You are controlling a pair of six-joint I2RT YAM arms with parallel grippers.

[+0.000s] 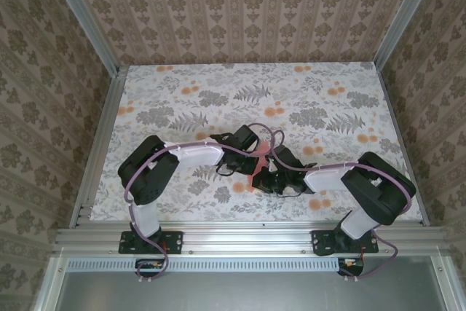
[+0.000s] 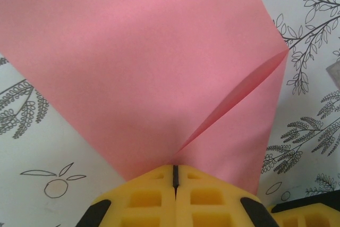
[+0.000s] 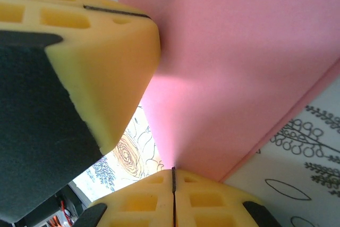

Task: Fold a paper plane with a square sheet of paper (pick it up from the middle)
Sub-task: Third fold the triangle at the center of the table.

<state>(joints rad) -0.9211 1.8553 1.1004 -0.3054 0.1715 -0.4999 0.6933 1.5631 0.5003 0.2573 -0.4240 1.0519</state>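
Paper (image 2: 159, 67) pinched tight by left fingers (image 2: 143, 198) and right fingers (image 3: 138, 203), mid-fold; next likely lower and flatten on tabletop (image 1: 306, 100).

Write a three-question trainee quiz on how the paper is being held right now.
1. True or false: the left gripper is shut on the square sheet of paper.
2. Pick one. The sheet is: A) lying flat and untouched on the table; B) creased and pinched at its edge; C) crumpled into a ball.
3. How many grippers hold the sheet?

Key: 1 true. 2 B. 3 two: the right gripper is shut on it as well.
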